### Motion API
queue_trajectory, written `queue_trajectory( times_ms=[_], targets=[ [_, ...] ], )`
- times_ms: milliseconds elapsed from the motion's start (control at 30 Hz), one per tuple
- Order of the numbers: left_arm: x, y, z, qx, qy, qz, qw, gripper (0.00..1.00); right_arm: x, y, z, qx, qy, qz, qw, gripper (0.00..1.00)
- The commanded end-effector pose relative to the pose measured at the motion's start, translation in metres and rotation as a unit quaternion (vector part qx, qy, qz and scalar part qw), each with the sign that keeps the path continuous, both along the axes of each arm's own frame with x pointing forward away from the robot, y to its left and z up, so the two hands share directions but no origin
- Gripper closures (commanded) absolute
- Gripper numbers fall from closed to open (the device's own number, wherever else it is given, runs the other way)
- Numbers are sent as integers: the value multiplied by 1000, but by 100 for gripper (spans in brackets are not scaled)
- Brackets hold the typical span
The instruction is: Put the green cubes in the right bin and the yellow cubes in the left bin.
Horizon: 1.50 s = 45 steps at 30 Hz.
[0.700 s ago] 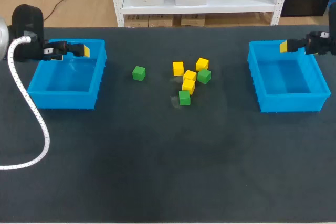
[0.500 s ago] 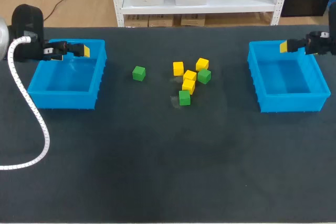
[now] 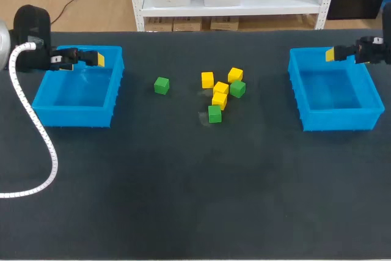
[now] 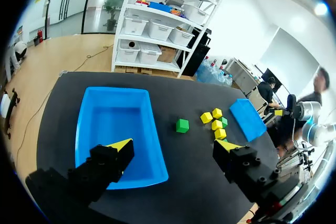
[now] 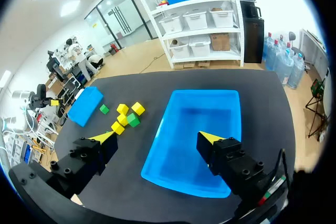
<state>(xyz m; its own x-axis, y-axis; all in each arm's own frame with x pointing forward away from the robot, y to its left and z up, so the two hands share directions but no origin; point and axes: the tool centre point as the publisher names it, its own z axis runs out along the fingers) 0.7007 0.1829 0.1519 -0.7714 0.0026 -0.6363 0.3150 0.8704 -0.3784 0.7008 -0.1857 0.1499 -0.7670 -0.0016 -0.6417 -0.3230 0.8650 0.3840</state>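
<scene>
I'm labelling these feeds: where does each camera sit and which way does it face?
Head view: above, behind the robot, looking down at the table; left arm at left bin, right arm at right bin.
Left wrist view: on the left wrist, looking over the left bin toward the cubes; open jaws show.
Right wrist view: likewise over the right bin; open jaws show.
All share the cubes.

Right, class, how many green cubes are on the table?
3. The lone green cube lies toward the left bin; the second green cube sits beside the yellow cubes; the third green cube lies nearest the robot. None seem hidden.
</scene>
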Motion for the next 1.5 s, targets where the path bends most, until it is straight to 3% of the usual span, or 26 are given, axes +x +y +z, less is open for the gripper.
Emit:
queue_trajectory(
  times_ms=[33, 867, 1233, 1500],
  targets=[
    [-1, 1, -2, -3, -3, -2, 1000, 0, 0, 0, 0, 0, 0, -1, 1000, 0],
    [-1, 1, -2, -3, -3, -2, 1000, 0, 0, 0, 0, 0, 0, -1, 1000, 0],
    [-1, 1, -2, -3, -3, -2, 1000, 0, 23, 60, 27, -57, 7, 37, 998, 0],
    [-1, 1, -2, -3, -3, -2, 1000, 0, 22, 125, 24, -102, 59, 64, 991, 0]
  ],
)
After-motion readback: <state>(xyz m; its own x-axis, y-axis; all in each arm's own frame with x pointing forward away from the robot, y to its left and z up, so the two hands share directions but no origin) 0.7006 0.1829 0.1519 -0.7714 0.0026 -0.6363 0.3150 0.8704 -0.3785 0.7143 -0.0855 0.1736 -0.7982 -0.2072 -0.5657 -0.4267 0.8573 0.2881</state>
